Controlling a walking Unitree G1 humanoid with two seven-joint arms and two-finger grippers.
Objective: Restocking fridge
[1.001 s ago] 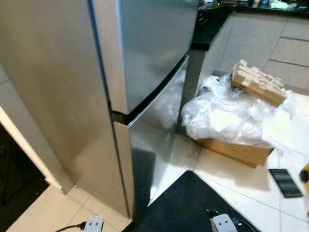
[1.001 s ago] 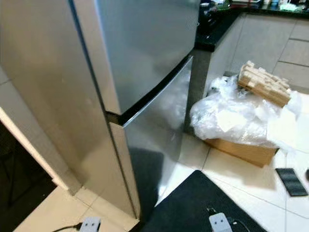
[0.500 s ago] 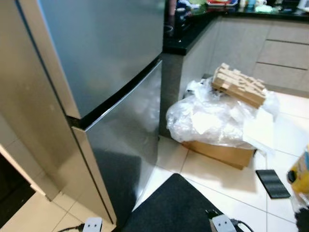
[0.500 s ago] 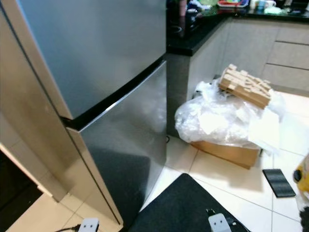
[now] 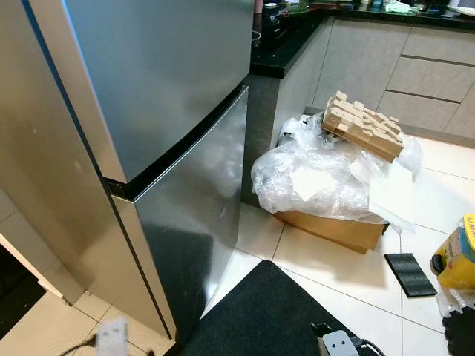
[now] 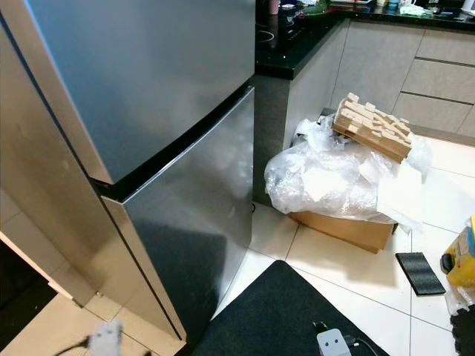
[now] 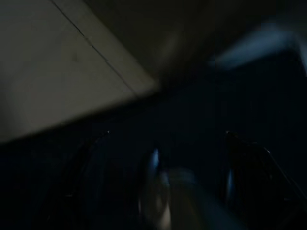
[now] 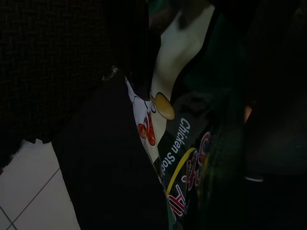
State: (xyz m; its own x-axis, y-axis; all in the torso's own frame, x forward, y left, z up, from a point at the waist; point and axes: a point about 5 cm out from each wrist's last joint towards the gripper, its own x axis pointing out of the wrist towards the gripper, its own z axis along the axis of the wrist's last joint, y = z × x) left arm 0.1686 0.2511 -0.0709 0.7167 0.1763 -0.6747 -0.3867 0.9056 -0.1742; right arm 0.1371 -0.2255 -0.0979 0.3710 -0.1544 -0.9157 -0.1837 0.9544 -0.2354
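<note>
On your left stands the fridge (image 5: 148, 111), steel-fronted, both doors closed, with a dark seam between the upper door and the lower one. The left gripper (image 7: 158, 182) hangs low beside it; your left wrist view is dark and blurred, showing pale floor tile and two dim black fingers (image 7: 240, 167), and you cannot tell how far apart they stand.

Below you lies a black mat (image 5: 260, 319) on the pale tiled floor (image 5: 334, 259). Past the fridge, a black counter surface (image 5: 286, 44) runs above beige cabinet drawers (image 5: 423, 67). Against it sits a cardboard box (image 5: 334, 226) heaped with clear plastic wrap (image 5: 319, 178), and a bundle of wooden blocks (image 5: 364, 126) rests on top. A small dark pad (image 5: 410, 274) lies on the tile just right of the box.

At your far right, low, the right gripper (image 8: 225, 158) has its fingers (image 8: 273, 120) clamped on a chicken stock packet (image 8: 187, 143), which lies between them, printed side to the camera, above the mat. A yellow container (image 5: 456, 259) shows at that edge too.
</note>
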